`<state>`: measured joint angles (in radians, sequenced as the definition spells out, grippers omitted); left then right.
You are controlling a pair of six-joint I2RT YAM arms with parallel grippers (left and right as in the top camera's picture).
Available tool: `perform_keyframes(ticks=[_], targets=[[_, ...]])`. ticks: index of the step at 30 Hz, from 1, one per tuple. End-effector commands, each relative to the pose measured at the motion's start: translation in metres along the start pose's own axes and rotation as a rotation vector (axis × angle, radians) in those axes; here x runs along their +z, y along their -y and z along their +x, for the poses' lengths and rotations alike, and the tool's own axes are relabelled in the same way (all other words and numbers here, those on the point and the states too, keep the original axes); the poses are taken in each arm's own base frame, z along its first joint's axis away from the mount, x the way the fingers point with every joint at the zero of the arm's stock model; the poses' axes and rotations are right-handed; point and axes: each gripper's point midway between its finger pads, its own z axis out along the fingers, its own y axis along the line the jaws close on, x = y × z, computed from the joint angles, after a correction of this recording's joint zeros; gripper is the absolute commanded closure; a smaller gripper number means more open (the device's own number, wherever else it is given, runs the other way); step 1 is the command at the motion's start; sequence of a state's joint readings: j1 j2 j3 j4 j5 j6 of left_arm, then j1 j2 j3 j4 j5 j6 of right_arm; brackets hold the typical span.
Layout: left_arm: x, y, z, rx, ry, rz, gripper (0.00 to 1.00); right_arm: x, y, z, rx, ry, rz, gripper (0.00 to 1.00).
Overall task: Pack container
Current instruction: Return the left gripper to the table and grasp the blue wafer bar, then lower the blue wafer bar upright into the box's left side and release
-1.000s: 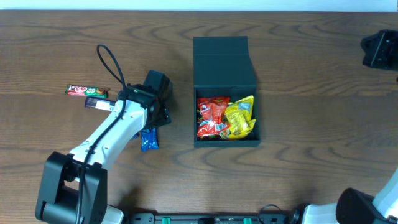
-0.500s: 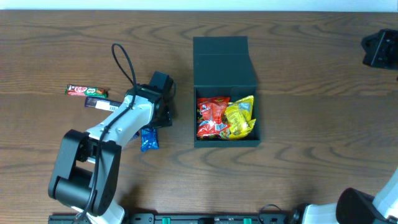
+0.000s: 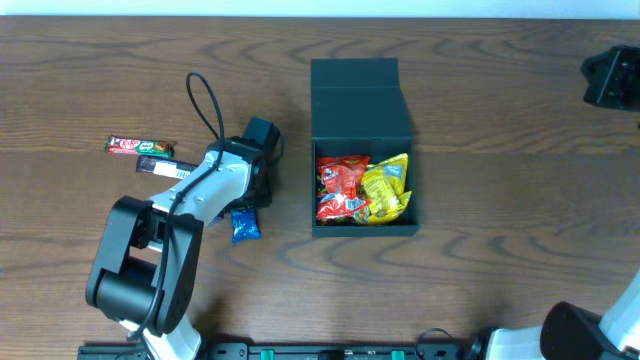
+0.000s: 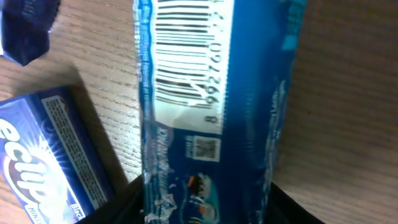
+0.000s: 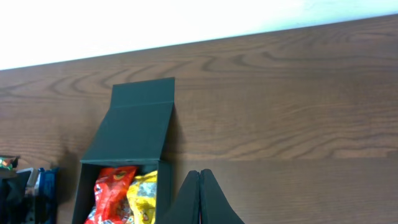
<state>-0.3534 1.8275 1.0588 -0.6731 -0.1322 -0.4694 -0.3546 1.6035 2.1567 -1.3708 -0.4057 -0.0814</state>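
The container (image 3: 362, 102) is a dark box in the middle of the table, its flap lid open toward the far side. A red packet (image 3: 340, 188) and a yellow packet (image 3: 388, 188) lie inside. A blue packet (image 3: 245, 226) lies on the table left of the box. My left gripper (image 3: 245, 203) stands over its upper end. In the left wrist view the blue packet (image 4: 211, 93) fills the gap of the left gripper (image 4: 205, 208), with a dark finger at each side. My right gripper (image 5: 199, 186) is shut and empty, right of the container (image 5: 134, 134).
A red and green chocolate bar (image 3: 140, 147) and a dark bar with a white label (image 3: 160, 168) lie at the left. A blue mint box (image 4: 43, 155) and a dark blue wrapper (image 4: 25, 25) sit beside the blue packet. The right arm's body (image 3: 610, 80) is at the far right edge.
The left gripper's jaws have closed in on the blue packet, and the left arm has drawn closer over it. The packet has shifted slightly right. The right arm has not moved.
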Motion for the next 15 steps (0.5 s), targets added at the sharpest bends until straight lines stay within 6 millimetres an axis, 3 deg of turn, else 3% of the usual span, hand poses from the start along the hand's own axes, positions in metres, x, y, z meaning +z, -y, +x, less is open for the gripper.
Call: perform_keyframes(ticks=[1,9,15], targets=[[0.005,-0.001,0.003,-0.001,-0.023,-0.002,0.52,-0.001,-0.006,0.0,-0.022,0.004,-0.016,0.99],[-0.016,0.004,-0.011,-0.01,0.014,0.032,0.6,-0.001,-0.006,-0.001,-0.023,0.006,-0.016,0.99],[-0.07,0.008,-0.044,-0.038,0.129,0.079,0.69,-0.001,-0.006,-0.002,-0.025,0.011,-0.015,0.98]])
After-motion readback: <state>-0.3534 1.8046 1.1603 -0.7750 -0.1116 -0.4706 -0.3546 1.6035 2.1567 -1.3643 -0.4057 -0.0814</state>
